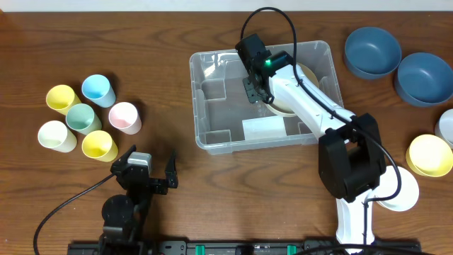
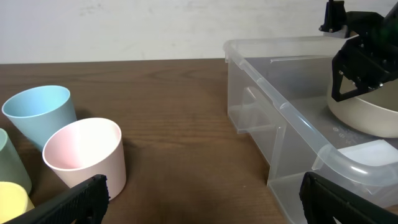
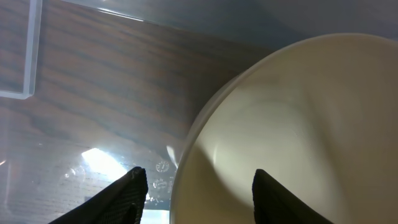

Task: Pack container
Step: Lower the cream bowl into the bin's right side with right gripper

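The clear container (image 1: pixel 195 106) stands at the table's middle; it also shows in the left wrist view (image 2: pixel 280 106) and the right wrist view (image 3: pixel 93 93). A cream bowl (image 1: pixel 309 73) lies inside its right half, also seen in the left wrist view (image 2: pixel 367 115). My right gripper (image 1: pixel 255 91) reaches down into the container. Its open jaws (image 3: pixel 196 193) straddle the rim of the cream bowl (image 3: pixel 298 124), one finger outside and one inside. My left gripper (image 1: pixel 148 170) is open and empty near the front edge, high over bare wood (image 2: pixel 202 199).
Several cups stand at the left: pink (image 1: pixel 124 117), blue (image 1: pixel 98 90), green (image 1: pixel 83 118), white (image 1: pixel 56 136) and two yellow ones. Two blue bowls (image 1: pixel 371 51) (image 1: pixel 423 78), a yellow bowl (image 1: pixel 429 154) and a white bowl (image 1: pixel 400 191) sit at the right.
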{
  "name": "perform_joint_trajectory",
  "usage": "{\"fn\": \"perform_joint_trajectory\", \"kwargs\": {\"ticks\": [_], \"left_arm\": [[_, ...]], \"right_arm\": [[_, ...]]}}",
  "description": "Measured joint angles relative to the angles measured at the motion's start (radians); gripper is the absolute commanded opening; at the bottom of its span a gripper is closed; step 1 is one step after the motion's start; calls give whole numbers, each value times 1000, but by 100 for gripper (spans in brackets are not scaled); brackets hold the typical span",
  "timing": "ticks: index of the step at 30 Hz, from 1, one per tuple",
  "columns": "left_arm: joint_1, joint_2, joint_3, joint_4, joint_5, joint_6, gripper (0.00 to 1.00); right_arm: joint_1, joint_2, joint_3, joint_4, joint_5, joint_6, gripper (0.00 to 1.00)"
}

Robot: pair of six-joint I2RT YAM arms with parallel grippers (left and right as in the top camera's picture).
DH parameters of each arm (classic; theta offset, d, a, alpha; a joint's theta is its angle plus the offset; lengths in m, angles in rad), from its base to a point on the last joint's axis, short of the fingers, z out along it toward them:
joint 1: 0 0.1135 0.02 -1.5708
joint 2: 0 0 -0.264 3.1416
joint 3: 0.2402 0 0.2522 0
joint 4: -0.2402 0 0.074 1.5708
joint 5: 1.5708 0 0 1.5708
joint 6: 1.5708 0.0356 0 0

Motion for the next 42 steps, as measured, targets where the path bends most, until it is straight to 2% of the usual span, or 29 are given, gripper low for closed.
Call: {"fn": "perform_joint_trajectory", "kwargs": {"ticks": [5,11,23,30,42], "left_arm": [[0,0,0,0,0,0,98],[0,0,0,0,0,0,98],[0,0,0,0,0,0,98],[0,0,0,0,0,0,98],[0,0,0,0,0,0,98]], "right_arm": [[1,0,0,-30,-4,-19,53],[16,-23,0,-87,-28,-45,35],[47,-62,0,-196,-95,-55,12],[48,-63,-12,-218,-115,-55,11],[44,-63,-70,-132,-107,-55,12]]}}
